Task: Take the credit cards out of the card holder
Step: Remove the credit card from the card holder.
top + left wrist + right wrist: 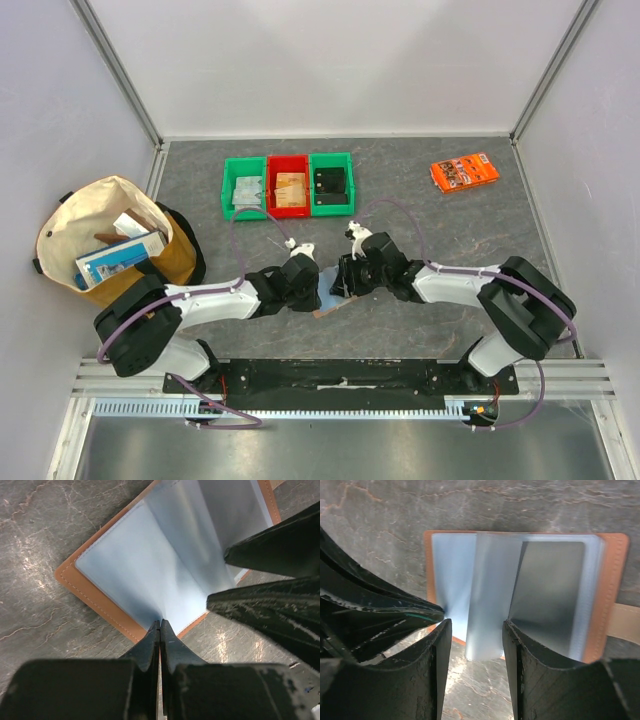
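Note:
The card holder (612, 580) lies open on the table, reddish-brown leather rim up, light blue panels inside. It also shows in the left wrist view (145, 565) and, mostly hidden under both grippers, in the top view (328, 306). A grey-silver credit card (547, 590) sits in the right-hand clear sleeve. A clear sleeve leaf (487, 595) stands between the two halves. My left gripper (160, 625) is shut, its tips pinching the holder's near edge. My right gripper (476, 625) is open, its fingers either side of the loose leaf's end. Other cards are hidden.
Three small bins stand at the back: green (245, 185), red (290, 185), green (332, 183), each with items inside. An orange printed packet (464, 171) lies at the back right. A cloth bag (115, 245) full of items stands at the left.

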`<act>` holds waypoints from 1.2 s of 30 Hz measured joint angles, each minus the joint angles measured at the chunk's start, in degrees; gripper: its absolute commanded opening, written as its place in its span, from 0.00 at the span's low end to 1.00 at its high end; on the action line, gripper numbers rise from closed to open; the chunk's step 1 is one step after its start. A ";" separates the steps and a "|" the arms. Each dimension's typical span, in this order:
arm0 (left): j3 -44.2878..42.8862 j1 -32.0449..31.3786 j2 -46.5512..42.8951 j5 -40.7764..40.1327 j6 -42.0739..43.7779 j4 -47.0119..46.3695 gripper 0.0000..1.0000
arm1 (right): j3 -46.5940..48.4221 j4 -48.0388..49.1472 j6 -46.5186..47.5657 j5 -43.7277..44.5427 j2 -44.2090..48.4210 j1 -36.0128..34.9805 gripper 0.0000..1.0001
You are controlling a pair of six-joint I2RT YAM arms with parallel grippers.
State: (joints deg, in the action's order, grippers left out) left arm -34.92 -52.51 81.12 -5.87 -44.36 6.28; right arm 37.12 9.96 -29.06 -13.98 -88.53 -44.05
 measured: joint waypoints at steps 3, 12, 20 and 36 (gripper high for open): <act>0.17 0.00 -0.20 -0.07 -0.46 -0.20 0.03 | 1.11 0.37 -1.01 -1.95 -1.27 -0.83 0.51; 8.59 -0.02 -9.64 -2.99 -5.31 -2.62 0.13 | 6.64 0.85 -1.92 -6.40 -4.48 -5.09 0.52; 17.64 -0.02 -26.84 -7.80 -11.08 -5.99 0.22 | 10.01 -0.48 -1.25 -7.63 -6.78 -7.39 0.59; 10.03 -0.02 -14.49 -5.09 -8.87 -10.23 0.24 | 11.65 -16.72 6.12 15.41 1.38 -3.23 0.74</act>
State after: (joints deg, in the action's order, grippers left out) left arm -24.88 -52.53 66.63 -10.96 -53.23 -3.95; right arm 48.77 -6.76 -22.94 1.43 -87.15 -47.29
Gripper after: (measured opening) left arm 0.243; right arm 0.742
